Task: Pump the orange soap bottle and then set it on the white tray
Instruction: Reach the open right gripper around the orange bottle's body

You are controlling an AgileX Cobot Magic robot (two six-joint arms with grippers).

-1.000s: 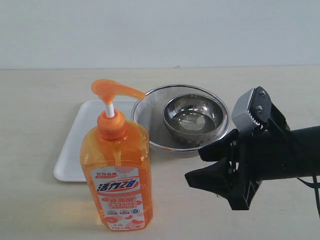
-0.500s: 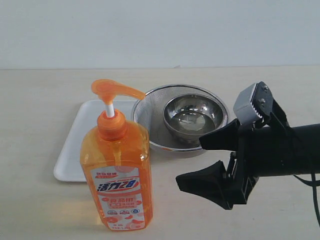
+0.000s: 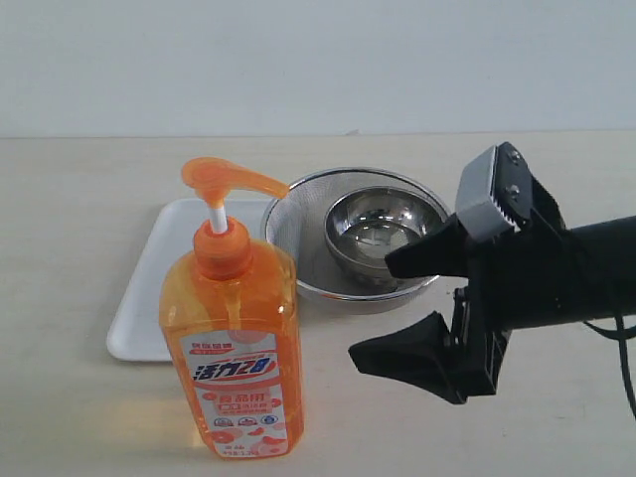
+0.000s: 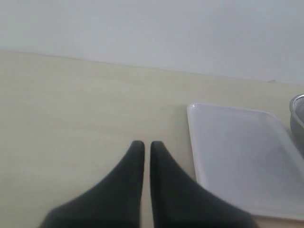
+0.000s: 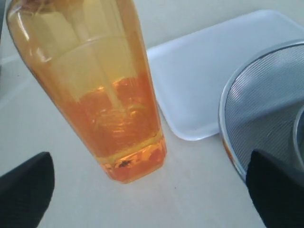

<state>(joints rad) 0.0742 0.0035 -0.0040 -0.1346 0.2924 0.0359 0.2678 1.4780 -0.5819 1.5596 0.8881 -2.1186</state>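
Note:
The orange soap bottle (image 3: 234, 358) stands upright on the table at the front left, its pump head (image 3: 227, 180) raised on a white stem. Behind it lies the white tray (image 3: 149, 298), with nothing on its visible part. My right gripper (image 3: 373, 311) is open, to the right of the bottle and apart from it, jaws pointing at it. In the right wrist view the bottle (image 5: 95, 95) stands ahead between the two wide-set fingers (image 5: 26, 190). My left gripper (image 4: 147, 145) is shut on nothing over bare table beside the tray (image 4: 242, 156).
A round metal mesh strainer (image 3: 298, 224) holding a steel bowl (image 3: 385, 234) sits behind my right gripper, its rim overlapping the tray's right edge. The strainer rim (image 5: 266, 114) shows close by in the right wrist view. A pale wall runs behind the table.
My right gripper's jaws have spread wider, and the gripper has shifted slightly left toward the bottle. The bottle has not moved.

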